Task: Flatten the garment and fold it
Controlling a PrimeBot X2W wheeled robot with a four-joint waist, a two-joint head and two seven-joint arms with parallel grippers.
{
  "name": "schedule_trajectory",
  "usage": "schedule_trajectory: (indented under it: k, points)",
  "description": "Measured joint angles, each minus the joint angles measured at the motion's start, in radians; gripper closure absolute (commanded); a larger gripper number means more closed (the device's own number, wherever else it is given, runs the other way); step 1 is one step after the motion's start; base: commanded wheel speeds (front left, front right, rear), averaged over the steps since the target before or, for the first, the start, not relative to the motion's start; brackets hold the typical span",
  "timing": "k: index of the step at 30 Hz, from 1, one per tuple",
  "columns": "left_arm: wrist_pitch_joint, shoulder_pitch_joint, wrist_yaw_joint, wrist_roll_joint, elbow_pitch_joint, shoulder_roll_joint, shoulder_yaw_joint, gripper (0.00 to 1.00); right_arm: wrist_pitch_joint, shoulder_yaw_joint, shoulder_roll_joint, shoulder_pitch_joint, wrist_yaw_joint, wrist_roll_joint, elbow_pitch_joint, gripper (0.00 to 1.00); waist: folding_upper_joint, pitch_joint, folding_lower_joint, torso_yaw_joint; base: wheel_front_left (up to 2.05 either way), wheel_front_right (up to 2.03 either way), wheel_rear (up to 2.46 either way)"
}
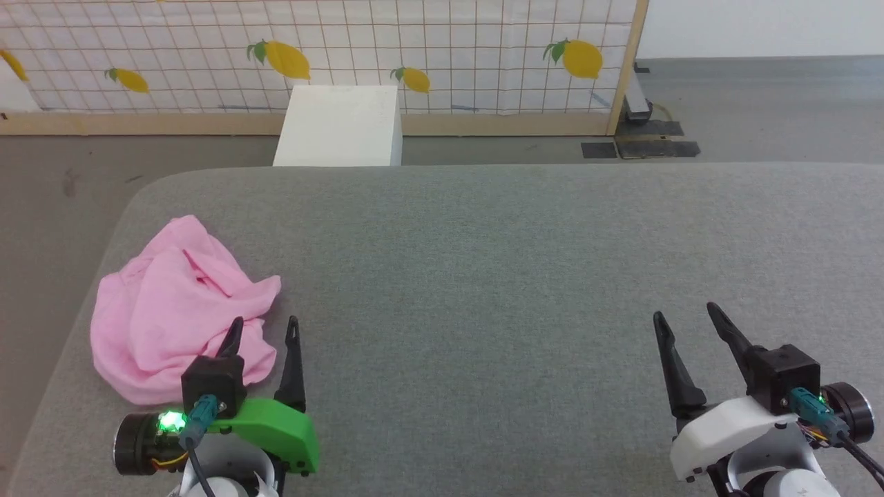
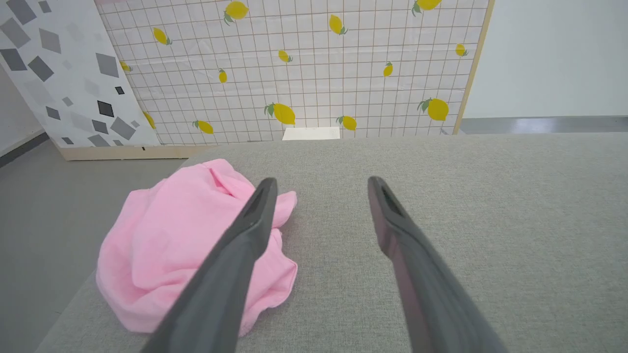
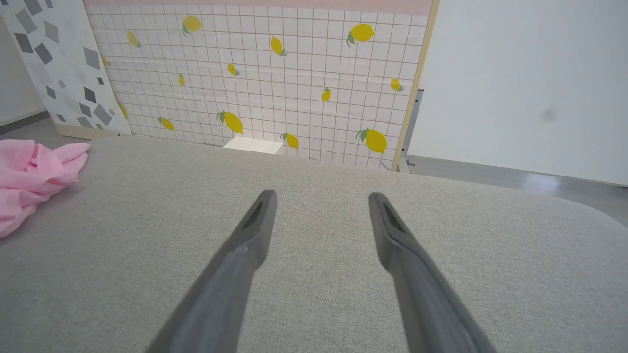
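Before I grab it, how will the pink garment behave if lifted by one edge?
Probably floppy: the garment lies in a crumpled heap of soft folds, so it should drape from one pinch. Likely light: the fabric looks thin. Pushed, it may bunch up on the textured grey surface.

You're looking at a grey fabric-covered table [image 1: 525, 290] with rounded corners, standing on a grey floor [image 1: 62, 186]. On it the pink garment [image 1: 173, 304] lies crumpled in a heap close to its left edge
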Motion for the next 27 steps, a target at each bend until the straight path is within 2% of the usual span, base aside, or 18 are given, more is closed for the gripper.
schedule_trajectory:
  k: [7, 27]
  points:
    - [-0.013, 0.000, 0.009, -0.008, 0.007, 0.001, -0.006, 0.00, -0.014, -0.002, 0.000, 0.000, 0.000, 0.010, 0.005, 0.00, 0.0000, -0.003, 0.0000, 0.035, 0.00, 0.00, 0.00]
    - [-0.057, 0.000, 0.044, -0.030, 0.025, 0.011, -0.020, 0.00, -0.056, -0.001, 0.000, 0.000, 0.000, 0.037, 0.024, 0.00, 0.0000, -0.009, 0.0000, 0.204, -0.05, -0.05, -0.05]
